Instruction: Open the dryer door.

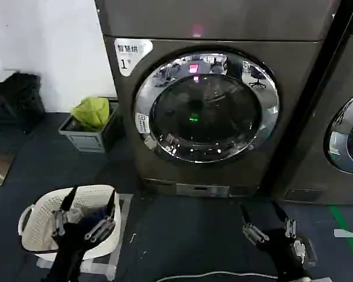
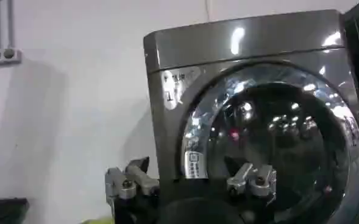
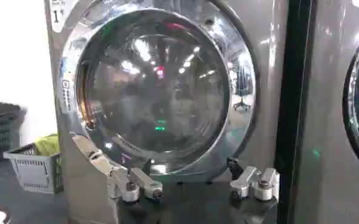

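Dryer door (image 1: 206, 106) sits shut at my 12 o'clock, chrome rim flush w/ the grey machine front, "1" sticker (image 1: 129, 56) at its 10 o'clock. My left gripper (image 1: 86, 212) hangs low at 7 o'clock, released, over a white laundry basket (image 1: 32, 226). My right gripper (image 1: 266, 217) at 5 o'clock, also released, well apart from the door.
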Controlling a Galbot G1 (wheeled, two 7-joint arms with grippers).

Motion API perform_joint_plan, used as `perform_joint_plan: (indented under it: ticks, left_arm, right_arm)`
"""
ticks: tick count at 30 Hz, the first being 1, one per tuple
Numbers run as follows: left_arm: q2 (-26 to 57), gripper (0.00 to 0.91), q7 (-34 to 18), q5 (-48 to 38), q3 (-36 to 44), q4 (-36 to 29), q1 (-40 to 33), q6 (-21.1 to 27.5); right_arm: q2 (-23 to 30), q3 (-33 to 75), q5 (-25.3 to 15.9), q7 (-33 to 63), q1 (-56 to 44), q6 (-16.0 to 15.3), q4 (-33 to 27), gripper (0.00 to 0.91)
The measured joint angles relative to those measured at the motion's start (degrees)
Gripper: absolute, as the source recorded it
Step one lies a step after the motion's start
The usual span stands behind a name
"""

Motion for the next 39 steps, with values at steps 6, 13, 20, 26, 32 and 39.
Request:
perform_joint_plan:
  ticks: [6,13,20,26,32,39]
  left_arm:
    - [0.66,0.907,0.11,-0.28,-0.03,-0.20,0.04,-0.01]
    - [2.03,0.907,0.27,-1.33,-1.06,-0.72,0.10,-0.02]
    - [2.20,0.907,0.51,-1.66,-1.16,-1.05,-0.05,-0.02]
    - [2.41,0.907,0.91,-1.65,-1.20,-1.35,-0.05,0.01]
    - [2.49,0.907,1.10,-1.63,-1.22,-1.35,-0.17,0.05]
    - [2.57,0.907,1.34,-1.65,-1.27,-1.35,-0.22,-0.06]
  right_arm:
    - [-4.28,5.07,7.07,0.81,4.61,-2.28,-1.14,0.907]
    - [-12.23,7.33,13.48,-0.25,10.44,-1.51,-3.96,0.907]
    - [-19.26,5.75,16.62,-0.32,17.09,-1.05,-8.32,0.907]
    - [-24.74,2.40,20.37,-0.89,24.12,-0.37,-12.53,0.907]
    - [-30.06,-2.05,22.77,-2.29,30.99,0.32,-16.95,0.907]
    - [-34.30,-8.19,24.61,-4.50,37.67,2.05,-20.78,0.907]
